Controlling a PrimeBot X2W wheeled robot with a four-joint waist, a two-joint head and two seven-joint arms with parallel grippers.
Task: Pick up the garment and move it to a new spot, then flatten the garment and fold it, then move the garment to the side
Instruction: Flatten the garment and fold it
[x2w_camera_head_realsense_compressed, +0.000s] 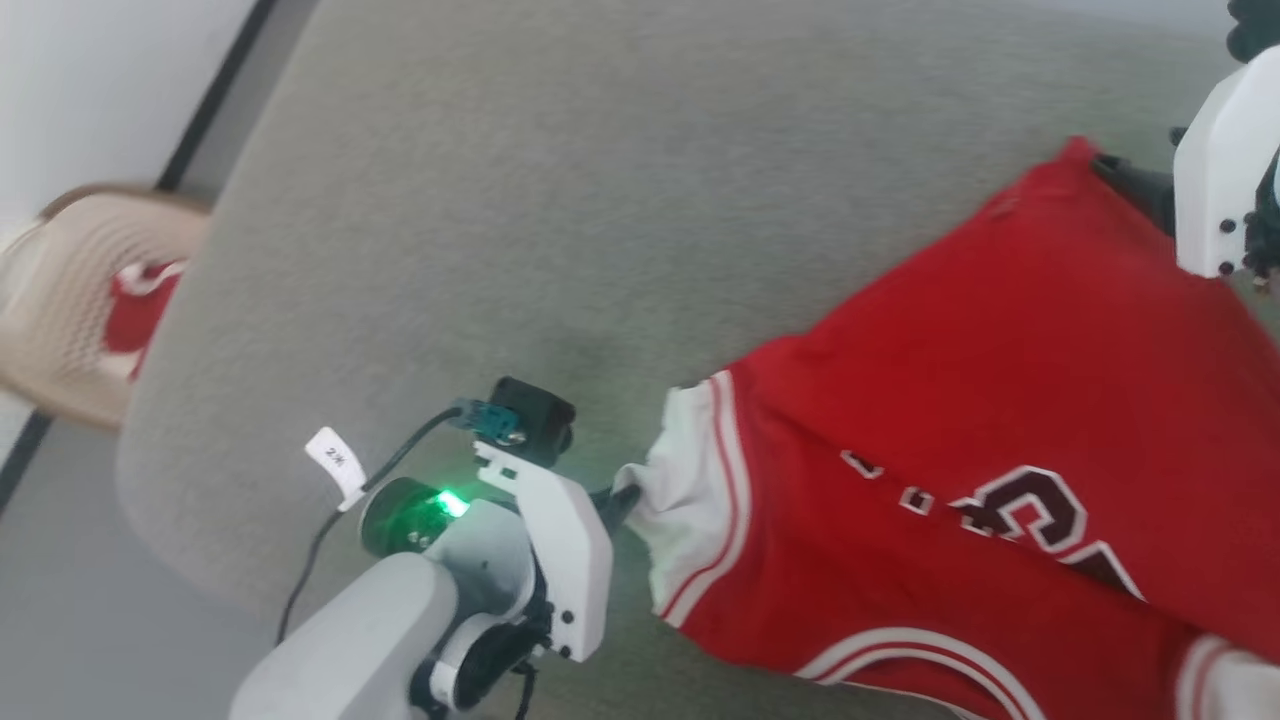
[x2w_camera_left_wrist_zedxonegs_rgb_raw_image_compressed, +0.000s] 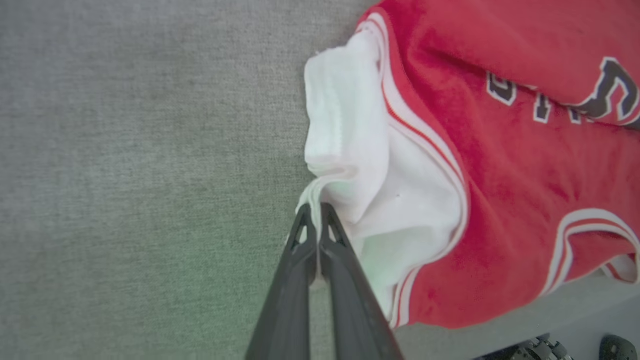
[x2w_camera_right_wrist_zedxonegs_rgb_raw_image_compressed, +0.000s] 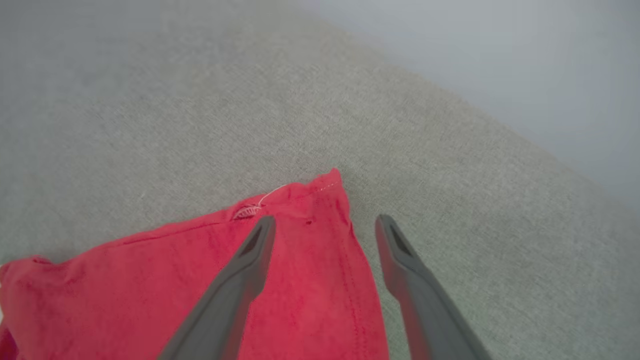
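The garment (x2w_camera_head_realsense_compressed: 1000, 400) is a red jersey with dark white-edged lettering and white sleeve parts, spread on the grey padded surface (x2w_camera_head_realsense_compressed: 600, 200) at the right. My left gripper (x2w_camera_head_realsense_compressed: 615, 500) is shut on the edge of its white sleeve. In the left wrist view the left gripper (x2w_camera_left_wrist_zedxonegs_rgb_raw_image_compressed: 316, 212) pinches that white fold, and the garment (x2w_camera_left_wrist_zedxonegs_rgb_raw_image_compressed: 500, 175) stretches away to the right. My right gripper (x2w_camera_head_realsense_compressed: 1135, 185) is at the garment's far red corner. Seen from the right wrist, the right gripper (x2w_camera_right_wrist_zedxonegs_rgb_raw_image_compressed: 325, 222) stands open over the hemmed corner of the garment (x2w_camera_right_wrist_zedxonegs_rgb_raw_image_compressed: 300, 280), with nothing clamped.
A beige ribbed plastic seat (x2w_camera_head_realsense_compressed: 70, 300) with something red and white on it stands off the surface's left edge. Grey floor (x2w_camera_head_realsense_compressed: 90, 600) runs along the left side. Bare grey surface lies beyond and left of the jersey.
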